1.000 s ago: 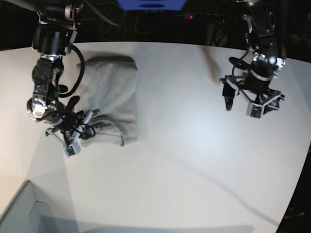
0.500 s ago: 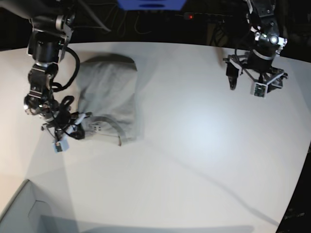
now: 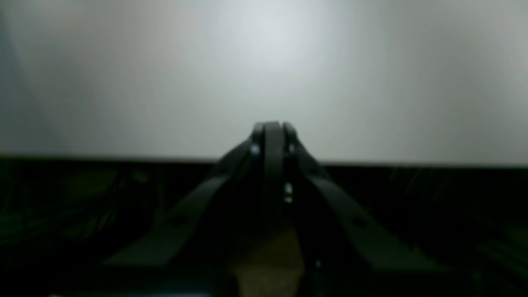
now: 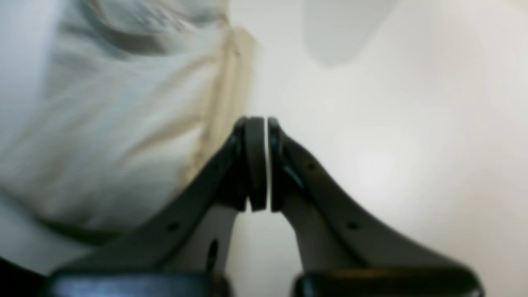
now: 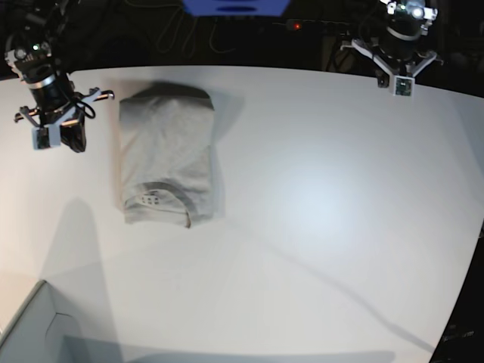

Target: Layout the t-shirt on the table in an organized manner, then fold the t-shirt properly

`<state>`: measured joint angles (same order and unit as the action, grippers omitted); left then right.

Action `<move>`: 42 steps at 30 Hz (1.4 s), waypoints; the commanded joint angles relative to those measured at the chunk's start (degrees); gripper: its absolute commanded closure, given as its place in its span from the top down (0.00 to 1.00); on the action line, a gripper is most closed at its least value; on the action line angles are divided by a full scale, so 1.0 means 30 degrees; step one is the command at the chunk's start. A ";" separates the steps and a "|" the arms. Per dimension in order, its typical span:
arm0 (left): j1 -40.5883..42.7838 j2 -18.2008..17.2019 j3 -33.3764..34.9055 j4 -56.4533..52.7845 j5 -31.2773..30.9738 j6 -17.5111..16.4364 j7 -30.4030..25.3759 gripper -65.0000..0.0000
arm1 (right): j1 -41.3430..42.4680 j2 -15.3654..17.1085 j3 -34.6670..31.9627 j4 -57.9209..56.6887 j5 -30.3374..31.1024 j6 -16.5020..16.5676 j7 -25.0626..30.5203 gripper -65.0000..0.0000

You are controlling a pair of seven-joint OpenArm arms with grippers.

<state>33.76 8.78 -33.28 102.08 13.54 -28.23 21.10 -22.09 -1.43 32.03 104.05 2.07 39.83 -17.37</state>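
Right wrist view: right gripper (image 4: 267, 123) is clenched on nothing, black curved fingers (image 4: 253, 165) pressed almost together with only a hairline slit of light between them, hanging above the table (image 4: 392, 144). T-shirt (image 4: 123, 123) sits just left of the fingertips in this view, not touching them; soft grey-beige cloth with a stitched hem running down its near edge, badly blurred

Left wrist view: left gripper (image 3: 272, 126) also closed and empty, tips meeting with no gap, over the table (image 3: 264, 74) close to its far edge; dark clutter beyond that edge, too blurred to identify. No cloth in this view

Base view adds the layout the wrist cams miss: t-shirt (image 5: 168, 155) lies flat on the table (image 5: 325, 227) as a folded upright rectangle, ribbed collar and small printed neck label at its lower end. Right gripper (image 5: 72, 140) hangs just left of the t-shirt's upper half, apart from it. Left gripper (image 5: 389, 72) is well right of the t-shirt, up at the table's far edge. Table is smooth matte white with a curved edge. Pale grey box (image 5: 38, 325) corner shows below-left of the t-shirt, open top, nothing visible inside it
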 commanded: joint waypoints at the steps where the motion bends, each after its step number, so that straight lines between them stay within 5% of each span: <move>1: 0.0454 0.0075 0.0030 0.0185 -0.0367 -0.0070 -0.0397 0.01 | -0.0272 0.0111 0.0034 0.0350 0.0557 0.0055 0.0353 0.00; 10: 0.1744 0.0075 -0.1640 -0.0196 -0.5056 -0.0070 -0.0397 0.00 | 0.0754 0.0316 -0.0084 -0.2786 0.0733 0.0055 0.0353 0.00; 18: 0.1245 0.0075 -0.1582 -0.3888 -0.5173 -0.0070 -0.0397 0.00 | -0.0125 0.0140 -0.2194 -0.1291 0.0762 0.0055 0.0323 0.00; 26: -0.0454 -0.1680 -0.1552 -0.9632 -0.5202 -0.0070 -0.0543 0.00 | 0.0227 -0.0006 -0.3395 -0.4017 0.0674 0.0055 0.0470 0.00; 34: -0.2798 -0.3233 -0.1494 -1.5376 -0.5202 -0.0100 -0.0602 0.00 | 0.0871 -0.0006 -0.3307 -0.7035 -0.0293 0.0055 0.0939 0.00; 42: -0.4938 -0.3731 -0.1464 -1.9361 -0.5143 -0.0100 -0.0631 0.00 | -0.1151 -0.1794 -0.0142 -0.1262 0.1202 0.0055 0.2287 0.00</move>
<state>18.61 -1.85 -37.54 43.35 -1.61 -28.53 19.57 -25.50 -7.07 31.73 99.44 4.23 39.77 -12.25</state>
